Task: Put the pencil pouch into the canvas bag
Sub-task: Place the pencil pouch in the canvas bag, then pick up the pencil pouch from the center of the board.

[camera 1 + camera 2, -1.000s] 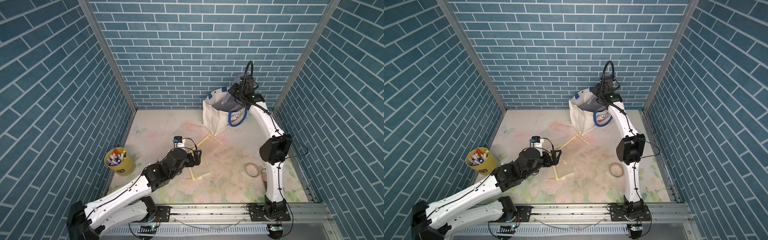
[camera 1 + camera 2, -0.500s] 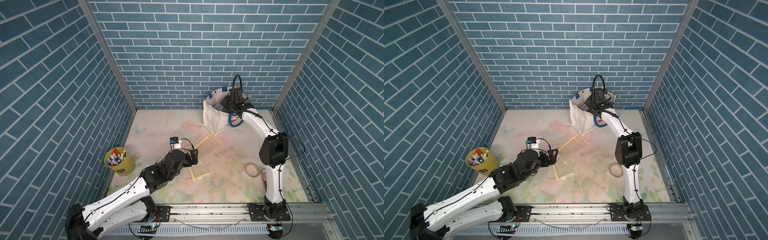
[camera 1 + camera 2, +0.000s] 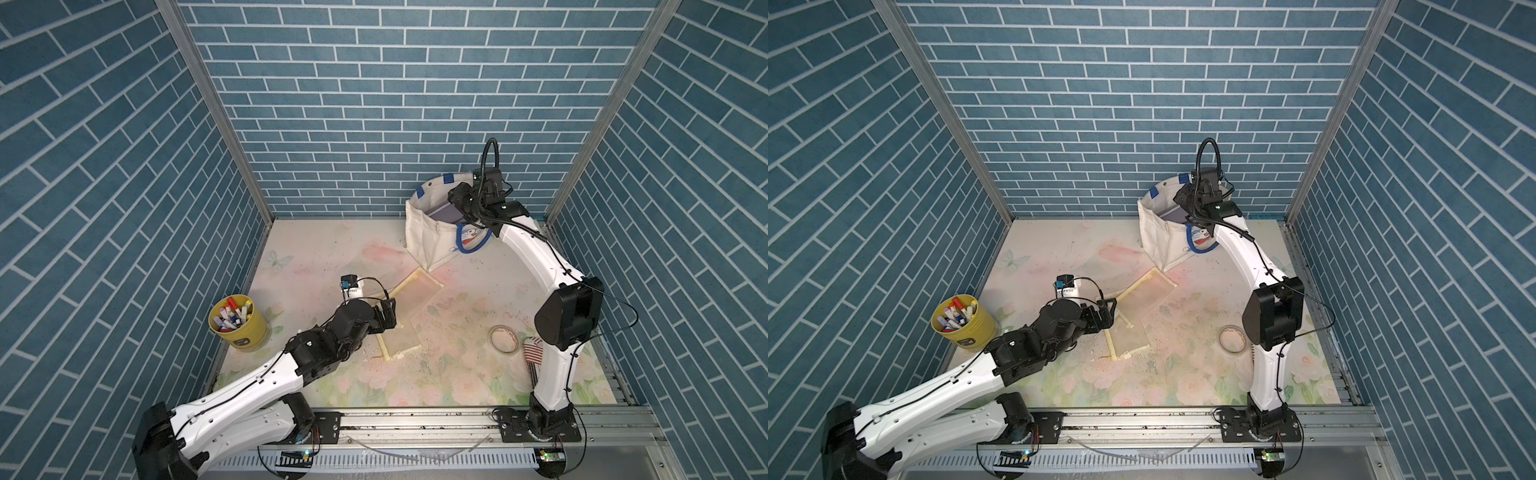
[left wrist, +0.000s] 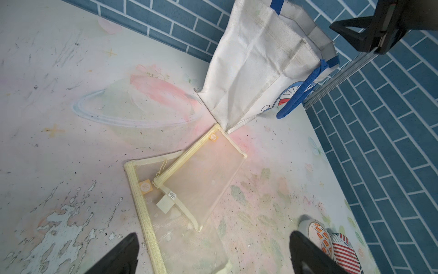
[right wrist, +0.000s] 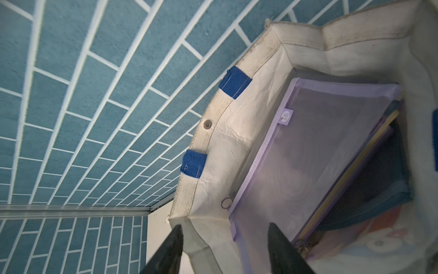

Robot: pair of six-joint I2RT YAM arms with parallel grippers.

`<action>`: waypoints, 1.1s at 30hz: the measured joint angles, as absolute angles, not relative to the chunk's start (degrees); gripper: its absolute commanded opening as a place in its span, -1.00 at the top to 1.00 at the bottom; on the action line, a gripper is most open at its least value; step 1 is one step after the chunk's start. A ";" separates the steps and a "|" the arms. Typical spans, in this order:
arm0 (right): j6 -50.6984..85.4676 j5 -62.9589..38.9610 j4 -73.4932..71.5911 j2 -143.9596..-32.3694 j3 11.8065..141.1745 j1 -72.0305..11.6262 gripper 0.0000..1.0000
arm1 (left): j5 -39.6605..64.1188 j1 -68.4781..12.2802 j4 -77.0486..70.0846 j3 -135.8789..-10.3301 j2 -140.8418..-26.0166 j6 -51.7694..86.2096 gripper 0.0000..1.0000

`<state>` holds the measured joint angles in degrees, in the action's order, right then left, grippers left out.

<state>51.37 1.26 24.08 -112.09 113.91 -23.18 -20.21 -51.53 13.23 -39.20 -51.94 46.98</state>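
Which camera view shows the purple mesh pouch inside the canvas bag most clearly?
The right wrist view: it looks straight into the canvas bag, so the purple mesh pouch fills much of the picture. Both top views show only a small purple sliver. The left wrist view shows only the bag's outside; the pouch is hidden.

One cream canvas bag, two pale yellow mesh pouches, one lilac mesh pouch, one yellow cup of markers, one tape roll.

Left gripper jaws spread wide over two overlapping yellow mesh pouches on the table. Upper pouch lies across lower pouch. Canvas bag stands by the wall, corner just beside the upper pouch. Tape roll near one finger.
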 measured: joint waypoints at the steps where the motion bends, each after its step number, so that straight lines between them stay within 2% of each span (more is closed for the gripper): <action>1: 50.28 0.84 24.69 -111.70 113.93 -23.11 -0.17 | -20.40 -51.53 13.47 -39.20 -51.64 47.18 -0.99; 8: 36.05 -6.76 34.72 -107.07 112.75 -23.75 -0.23 | -20.21 -50.96 20.12 -39.05 -50.96 50.98 -0.99; 14: 27.46 -16.32 39.48 -88.68 92.25 -27.33 -0.33 | -15.25 -49.39 21.87 -36.16 -52.58 54.70 -0.95; 20: 27.24 -27.03 37.89 -75.16 68.86 -27.20 -0.39 | -7.97 -45.28 21.74 -40.58 -64.40 52.71 -0.89; 25: 28.58 -32.93 34.59 -77.87 60.42 -25.98 -0.39 | -2.46 -37.87 17.69 -46.59 -76.40 48.71 -0.88; 33: 35.46 -38.92 20.18 -91.13 55.31 -21.69 -0.40 | 3.75 -31.66 15.29 -63.81 -98.00 39.59 -0.86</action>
